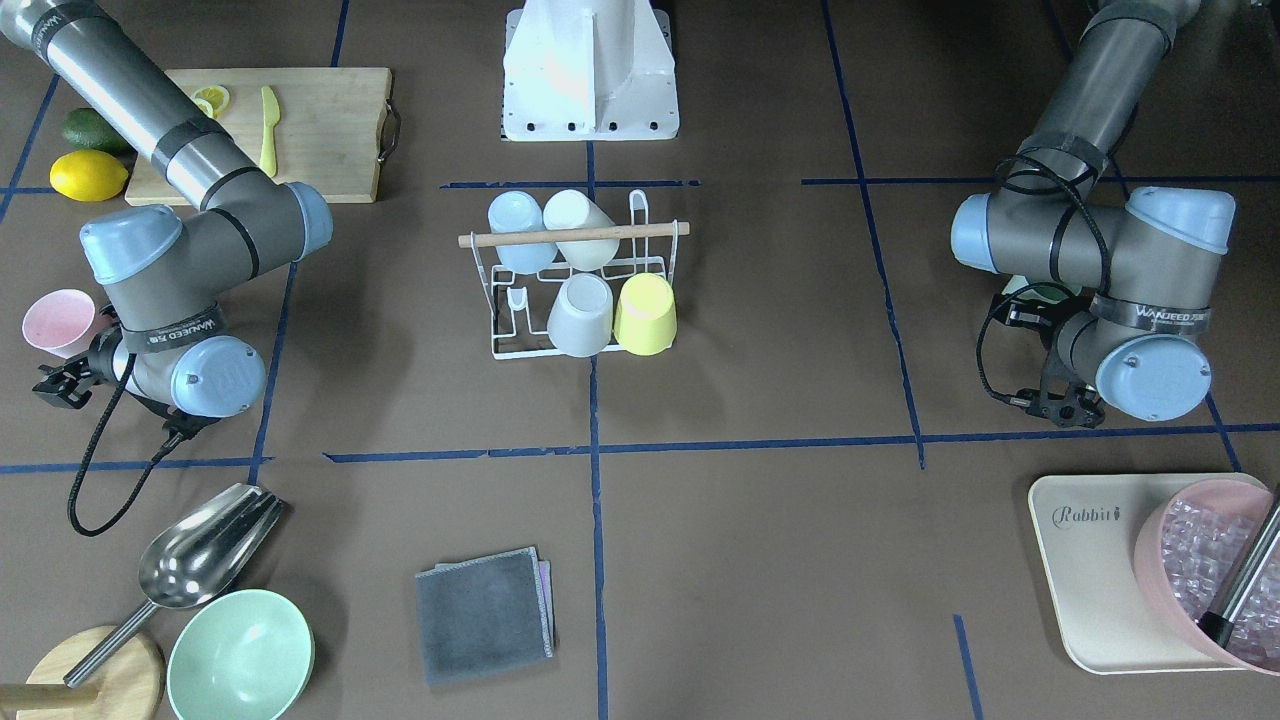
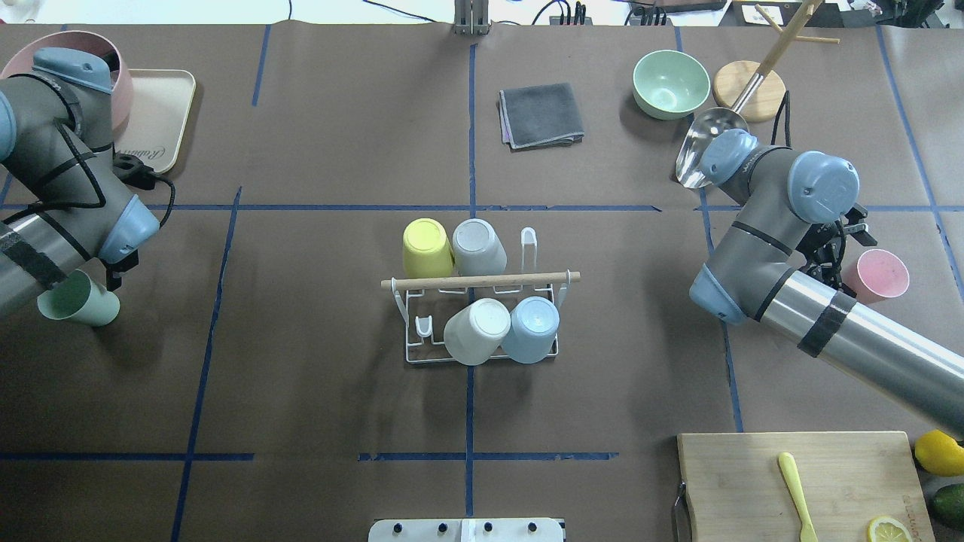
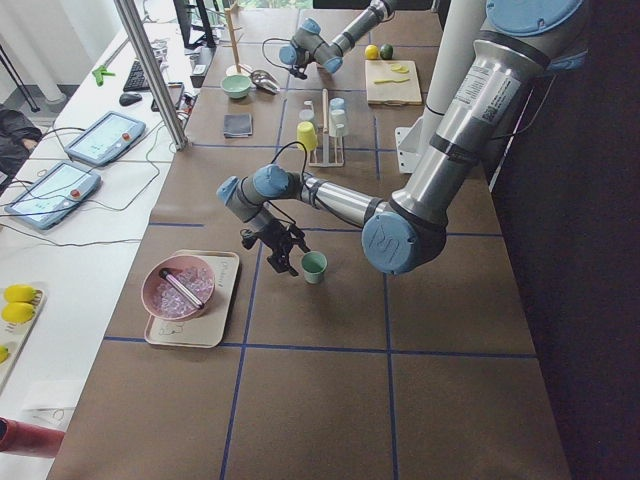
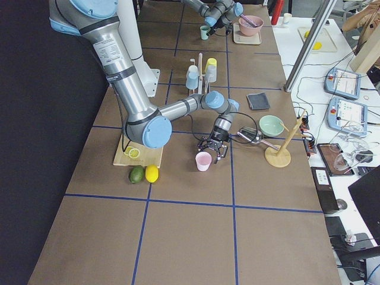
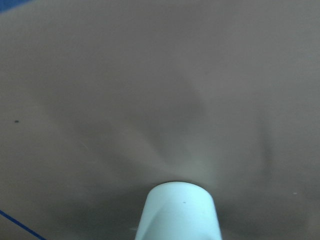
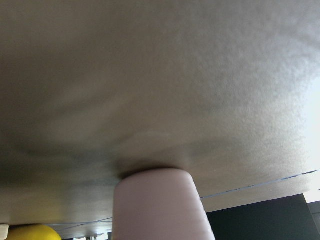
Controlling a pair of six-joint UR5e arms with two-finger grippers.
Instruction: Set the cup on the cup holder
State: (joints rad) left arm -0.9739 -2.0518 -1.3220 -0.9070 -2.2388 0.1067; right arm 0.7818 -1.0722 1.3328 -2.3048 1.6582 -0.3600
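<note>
The white wire cup holder with a wooden rod handle stands mid-table, also in the front view. It carries a yellow, a grey, a white and a blue cup. A green cup stands on the table beside my left gripper and fills the bottom of the left wrist view. A pink cup stands beside my right gripper and shows low in the right wrist view. No fingers show in either wrist view, but both grippers are open and hold nothing.
A cutting board with a yellow knife and a lemon slice, a lemon and an avocado lie near right. A green bowl, metal scoop, wooden stand and grey cloth lie far. A tray holds a pink bowl far left.
</note>
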